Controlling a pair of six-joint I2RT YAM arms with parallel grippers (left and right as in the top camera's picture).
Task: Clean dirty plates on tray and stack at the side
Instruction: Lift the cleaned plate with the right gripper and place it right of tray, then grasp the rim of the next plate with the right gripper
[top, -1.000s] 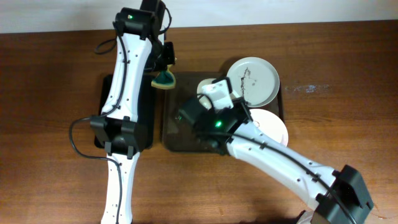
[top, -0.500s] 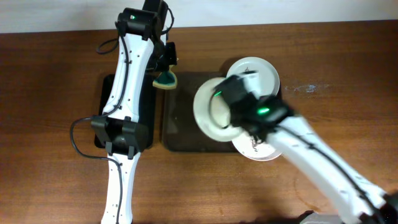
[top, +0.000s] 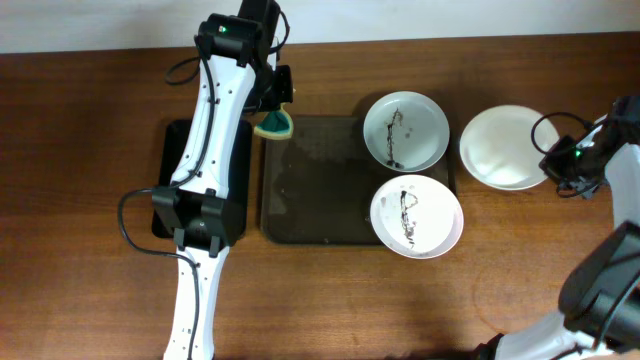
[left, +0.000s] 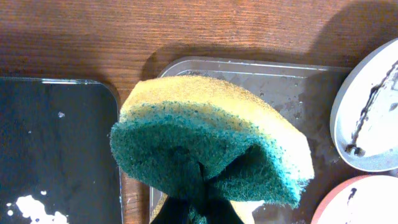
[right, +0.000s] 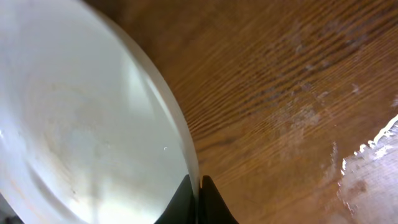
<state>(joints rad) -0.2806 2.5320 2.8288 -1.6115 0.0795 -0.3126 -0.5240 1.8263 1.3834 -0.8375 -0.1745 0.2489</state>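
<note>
R gripper (right: 198, 190) pinches plate (right: 81, 124), L gripper (left: 196, 202) sponge (left: 205, 124)

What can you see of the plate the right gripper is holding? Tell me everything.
The plate is small, round and white, with a shallow rim, smooth and glossy. Its face shows no dark smears. It is face up off the tray, over the bare wooden table on the right side. The right gripper pinches its rim at the outer edge. It does not rest on the wood but is held above it.
</note>
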